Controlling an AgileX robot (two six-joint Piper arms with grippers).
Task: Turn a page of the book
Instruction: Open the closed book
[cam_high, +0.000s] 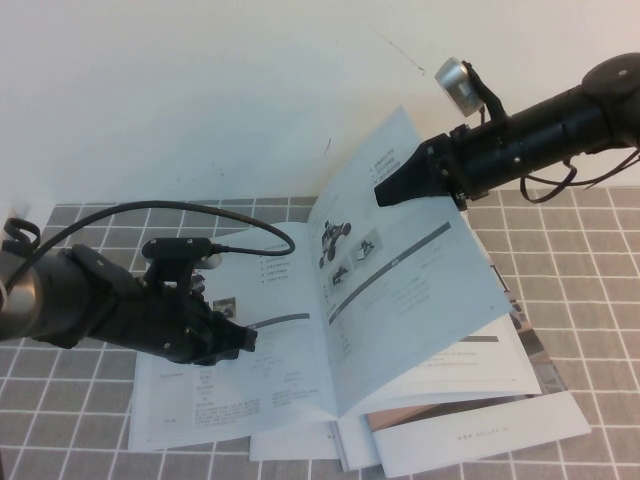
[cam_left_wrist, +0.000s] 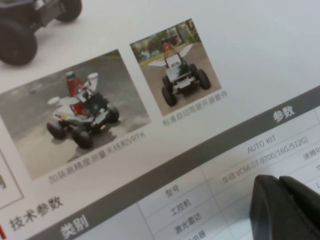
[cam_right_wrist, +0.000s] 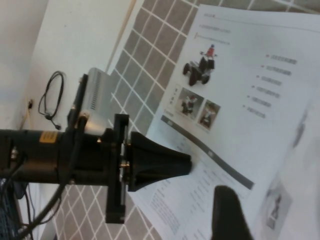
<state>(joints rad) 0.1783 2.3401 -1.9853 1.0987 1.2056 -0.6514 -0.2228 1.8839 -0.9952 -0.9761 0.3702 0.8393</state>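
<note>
Book (cam_high: 300, 390) lies open on the checkered surface (cam_high: 590, 260), on top of a few other brochures (cam_high: 470, 430). The page (cam_high: 410, 270) with the wheeled robot picture stands lifted off the right half, curling up toward 1 o'clock. Right claw (cam_high: 392, 190) sits at the page's top edge around 12 o'clock; can't tell if it's spread or pinching anything. Left claw (cam_high: 240, 340) presses down on the left-hand pages around 9 o'clock, tips looking pressed together.

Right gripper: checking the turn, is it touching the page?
Cannot tell: high view shows right gripper overlapping the page top, depth unclear; left gripper low over the book.
</note>
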